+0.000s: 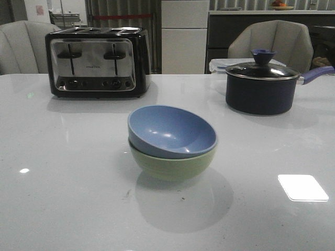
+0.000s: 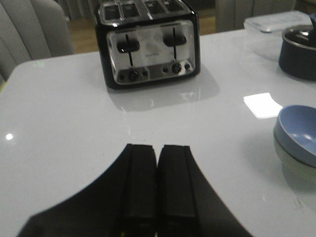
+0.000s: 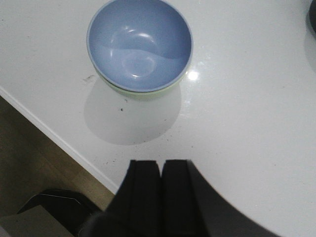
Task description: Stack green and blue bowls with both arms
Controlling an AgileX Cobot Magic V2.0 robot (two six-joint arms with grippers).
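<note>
The dusty blue bowl (image 1: 172, 129) sits nested, slightly tilted, inside the pale green bowl (image 1: 175, 166) at the middle of the white table. Neither arm shows in the front view. My left gripper (image 2: 157, 146) is shut and empty above the table, with the stacked bowls at the edge of its view: blue bowl (image 2: 300, 132), green bowl (image 2: 291, 163). My right gripper (image 3: 161, 162) is shut and empty, held above the table near its edge. The blue bowl (image 3: 140, 42) lies beyond it, with a sliver of the green bowl (image 3: 148, 95) showing under it.
A black and chrome toaster (image 1: 97, 61) stands at the back left. A dark lidded saucepan (image 1: 261, 86) with a blue handle stands at the back right, a clear plastic box (image 1: 222, 65) behind it. Chairs stand beyond the table. The table edge (image 3: 59, 143) and floor show in the right wrist view.
</note>
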